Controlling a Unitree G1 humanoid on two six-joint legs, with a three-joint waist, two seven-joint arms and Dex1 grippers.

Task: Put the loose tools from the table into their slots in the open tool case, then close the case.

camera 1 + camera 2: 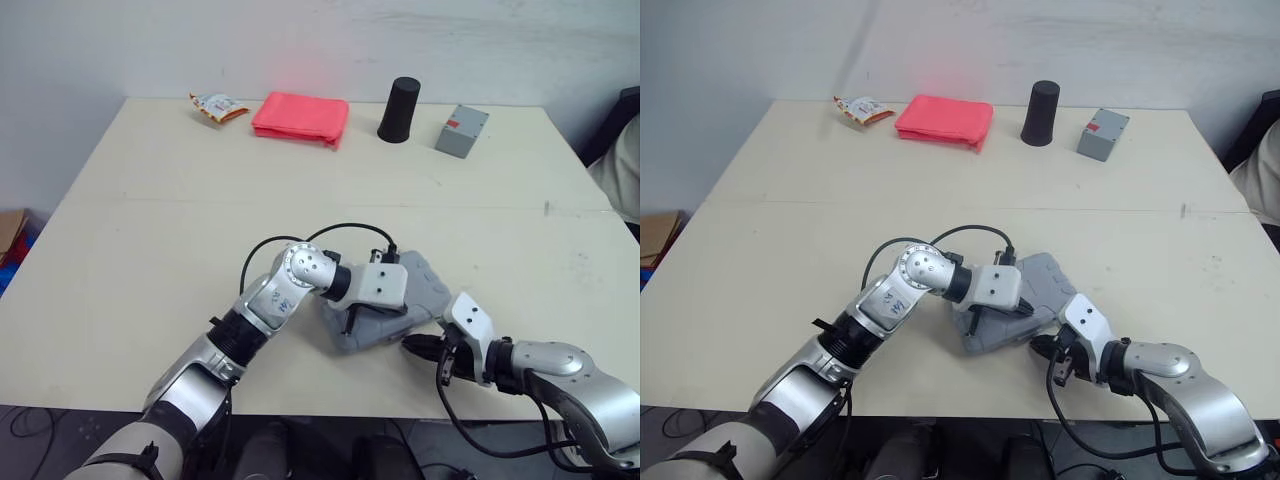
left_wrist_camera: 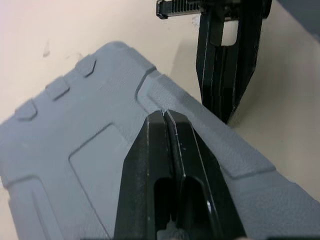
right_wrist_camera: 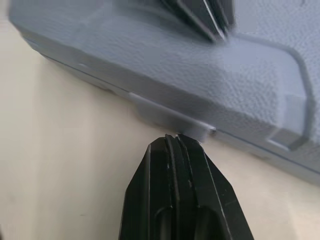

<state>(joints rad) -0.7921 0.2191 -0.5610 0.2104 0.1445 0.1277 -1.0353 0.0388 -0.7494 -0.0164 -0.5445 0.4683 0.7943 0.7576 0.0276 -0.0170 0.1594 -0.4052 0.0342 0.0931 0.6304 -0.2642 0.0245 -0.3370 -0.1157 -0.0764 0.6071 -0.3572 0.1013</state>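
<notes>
Bare counter (image 1: 150,250) lies left of, right of and behind the closed tool case (image 1: 425,285). Well behind the case: red cloth (image 1: 300,117), black cup (image 1: 399,110), grey box (image 1: 461,131). On its lid sits the left gripper (image 2: 164,114); the right gripper (image 3: 173,137) blocks its near edge.

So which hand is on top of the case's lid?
The left hand, fingers shut, tips on the lid of the grey tool case; the right hand points at its edge tab.
</notes>
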